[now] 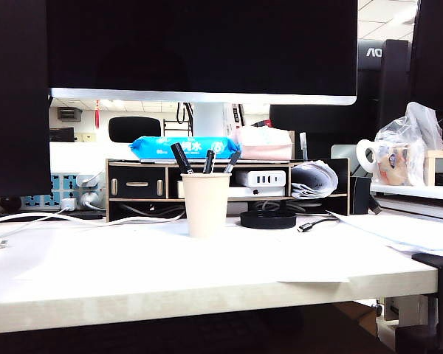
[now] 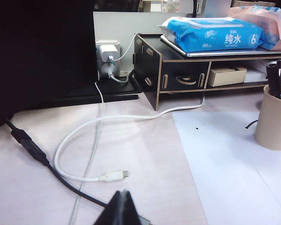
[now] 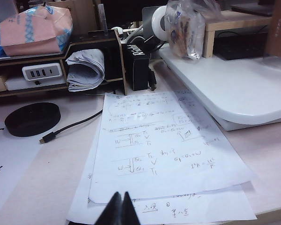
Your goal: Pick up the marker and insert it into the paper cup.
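We saw the long black marker (image 1: 181,158) standing tilted in the beige paper cup (image 1: 205,204), both grippers (image 2: 123,200) (image 3: 121,202) pressed together, empty, near us.

The left gripper (image 2: 123,199) hangs low over the desk, fingers pressed together; the right gripper (image 3: 119,200) likewise, closed and empty.

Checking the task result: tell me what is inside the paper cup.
Three dark pens stand in the paper cup, tops above the rim, including the marker. The cup wall hides their lower parts.
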Robot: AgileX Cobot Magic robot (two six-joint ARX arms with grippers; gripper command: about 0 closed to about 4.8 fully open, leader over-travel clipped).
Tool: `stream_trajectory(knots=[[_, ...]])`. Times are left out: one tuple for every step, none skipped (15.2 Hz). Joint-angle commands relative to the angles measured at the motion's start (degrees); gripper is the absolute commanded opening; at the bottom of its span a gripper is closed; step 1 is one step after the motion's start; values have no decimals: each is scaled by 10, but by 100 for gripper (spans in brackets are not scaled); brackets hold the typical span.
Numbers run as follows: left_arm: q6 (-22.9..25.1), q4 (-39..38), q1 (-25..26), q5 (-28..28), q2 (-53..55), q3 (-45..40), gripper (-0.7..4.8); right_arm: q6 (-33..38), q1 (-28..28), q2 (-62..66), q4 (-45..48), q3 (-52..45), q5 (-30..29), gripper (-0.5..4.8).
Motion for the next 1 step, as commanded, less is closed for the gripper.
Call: stream_trajectory(knots=[[1, 7, 1, 2, 0, 1, -5, -1, 1, 0, 10, -2, -1, -1]])
